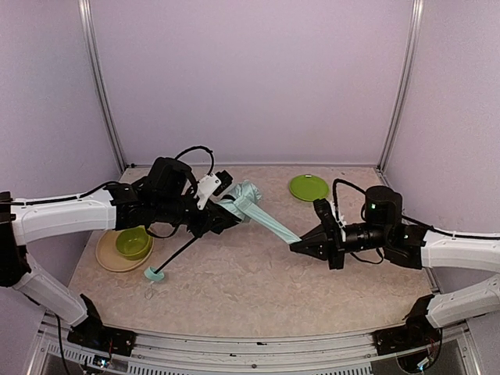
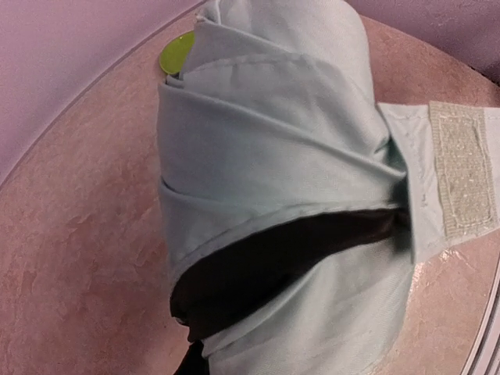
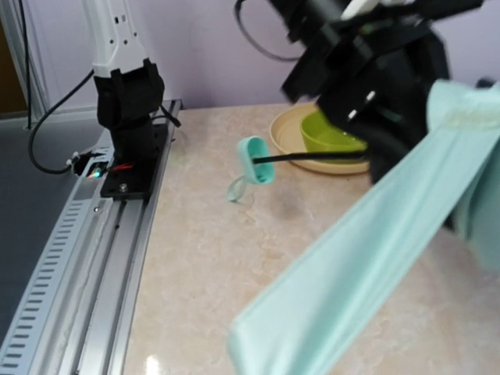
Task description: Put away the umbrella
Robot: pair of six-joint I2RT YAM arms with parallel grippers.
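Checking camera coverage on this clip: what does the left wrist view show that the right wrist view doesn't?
Left wrist only: the black lining of the umbrella, the fuzzy patch on its strap, a sliver of green plate. Right wrist only: the handle, thin black shaft, green bowl on a tan plate, the left arm's base. Both: the mint fabric, the strap, the table.

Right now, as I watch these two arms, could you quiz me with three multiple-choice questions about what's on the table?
1. The green bowl sits: A on the tan plate; B on the floor; C on a shelf.
2. The umbrella fabric outside is: A red; B pale mint; C yellow.
3. Its strap is: A fastened round it; B pulled out to the right gripper; C lying slack.
Answers: A, the bowl rests in that plate; B, every view shows mint; B, the shut gripper pinches its end.
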